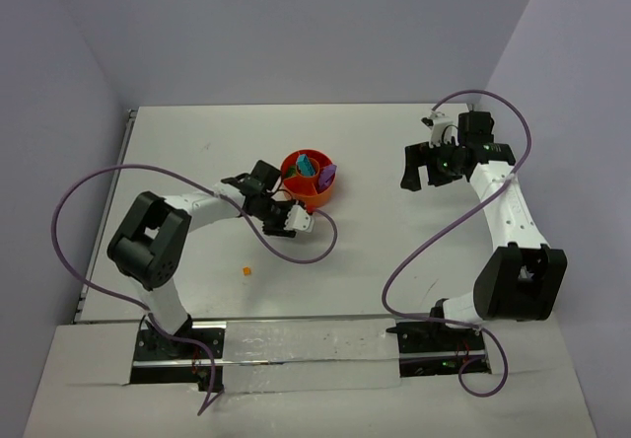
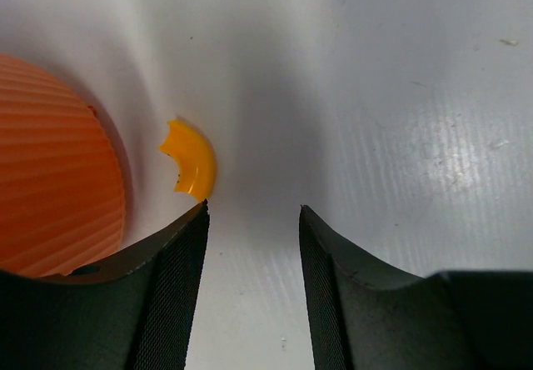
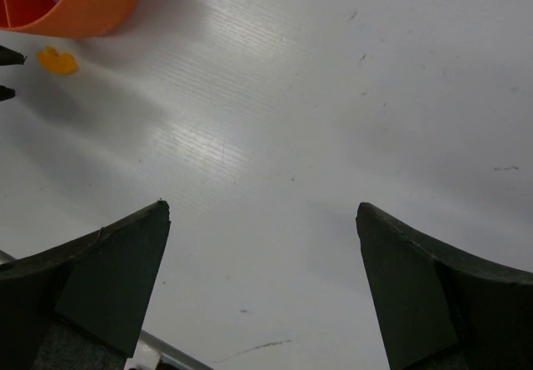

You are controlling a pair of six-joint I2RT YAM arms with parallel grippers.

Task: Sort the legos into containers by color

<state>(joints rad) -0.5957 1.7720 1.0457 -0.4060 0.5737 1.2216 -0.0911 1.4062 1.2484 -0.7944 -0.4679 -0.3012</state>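
Table (image 1: 394, 260): white. Orange bowl (image 1: 314, 193) sits mid-table, with a teal brick (image 1: 306, 167) and a purple brick (image 1: 327, 174) inside, compartments visible. My left fingers (image 2: 166, 287) stand partly apart beside the bowl, empty. My right fingers (image 3: 108, 278) are wide apart, empty, well away. A curved orange piece (image 2: 190, 158) lies just past my left fingertip.

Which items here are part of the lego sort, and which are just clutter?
Job: orange bowl, teal block and purple block in it, curved yellow piece beside it, tiny orange brick on the table.
Clutter: purple cables.
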